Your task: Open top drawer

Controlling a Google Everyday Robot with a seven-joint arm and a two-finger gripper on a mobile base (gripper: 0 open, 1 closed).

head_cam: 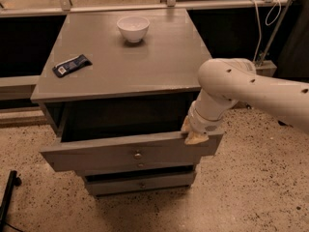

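Camera view: grey cabinet, the landmark. Top drawer sits just under the cabinet top and stands well out from the body, with a dark cavity open behind its front. Its knob is at front centre, untouched. Two smaller drawers below are closed or nearly so.

Gripper is at the right end of the drawer front's top edge, touching it. It is slightly open and closing; can't tell whether it clamps the edge or only hooks it. White arm comes in from the cabinet's right.

On the cabinet top: bowl near the back, packet toward the left.

Task looks mostly done.

Risks:
- The contact is off-centre, so more pulling could skew and jam the drawer.
- A loose hold could slip off the edge.
- Overpulling could drop the drawer out or drag the cabinet and shift the bowl.
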